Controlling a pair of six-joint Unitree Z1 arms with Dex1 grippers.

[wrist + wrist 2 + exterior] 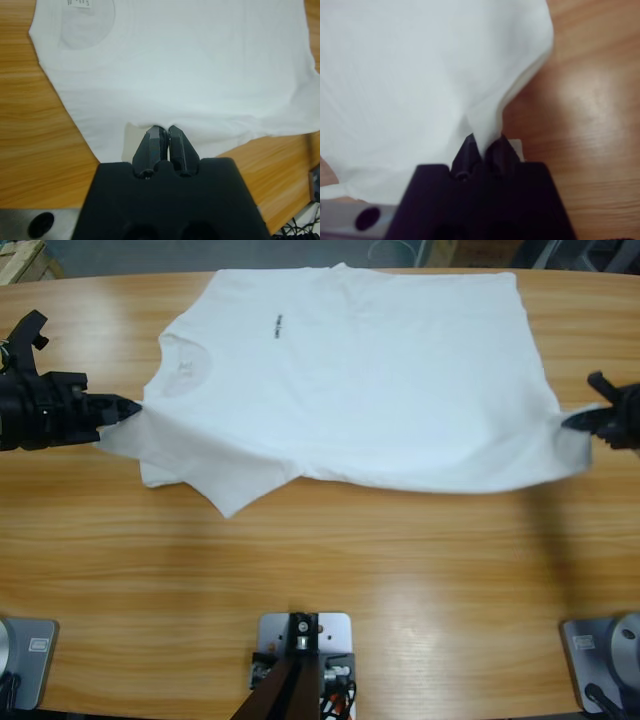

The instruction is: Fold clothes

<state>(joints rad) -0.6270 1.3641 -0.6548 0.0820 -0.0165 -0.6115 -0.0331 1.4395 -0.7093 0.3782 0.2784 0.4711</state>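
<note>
A white T-shirt (pixel 360 380) lies spread across the far half of the wooden table, neck to the left, with a small dark mark (pixel 277 328) on the chest. Its near edge is raised off the wood between the two arms. My left gripper (pixel 130 411) comes in from the left edge and is shut on the shirt's shoulder edge (pixel 160 117) beside the round neck (pixel 85 27). My right gripper (pixel 572 422) comes in from the right edge and is shut on the shirt's hem edge (pixel 470 117), which bunches into folds at the jaws.
Bare wooden table (pixel 320 560) fills the whole near half. One sleeve (pixel 215 488) hangs to a point toward the near left. The table's far edge runs just behind the shirt.
</note>
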